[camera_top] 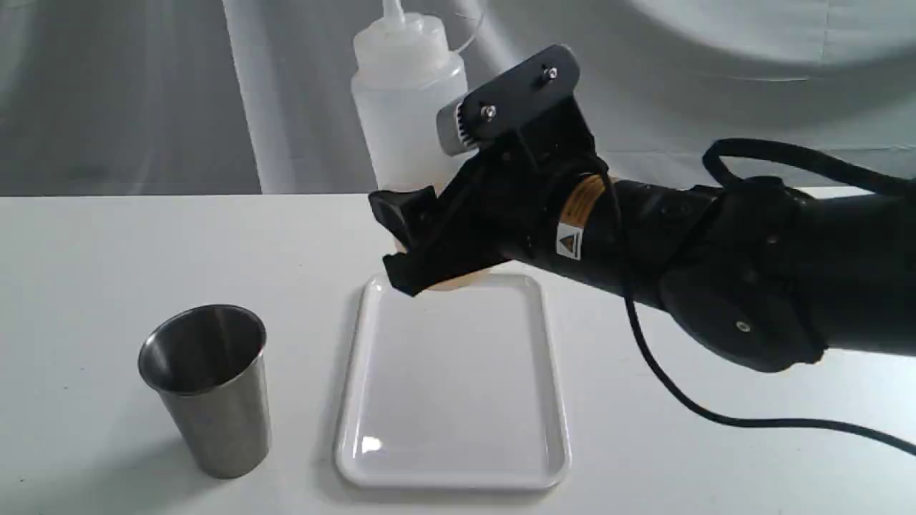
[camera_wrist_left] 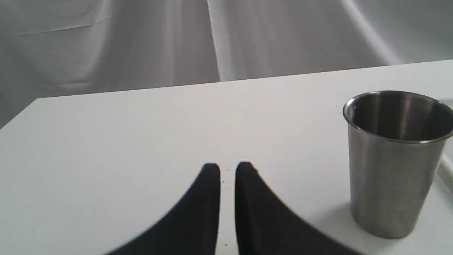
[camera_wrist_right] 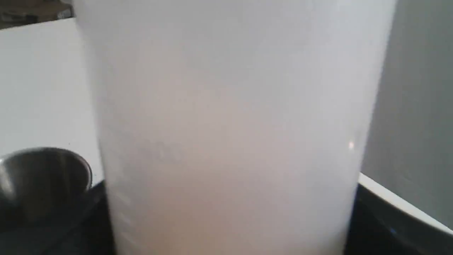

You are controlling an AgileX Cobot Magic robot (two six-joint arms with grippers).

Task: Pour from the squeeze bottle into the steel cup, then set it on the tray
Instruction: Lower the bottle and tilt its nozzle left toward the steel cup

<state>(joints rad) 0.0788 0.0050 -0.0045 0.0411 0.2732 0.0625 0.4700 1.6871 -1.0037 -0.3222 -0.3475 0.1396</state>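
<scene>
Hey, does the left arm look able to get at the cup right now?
Probably yes: only bare table lies between its jaws and the cup. The jaws look nearly shut, so they would need opening.

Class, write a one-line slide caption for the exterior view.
Right gripper grips the upright squeeze bottle at the tray's far end; the steel cup stands left of the tray.
</scene>
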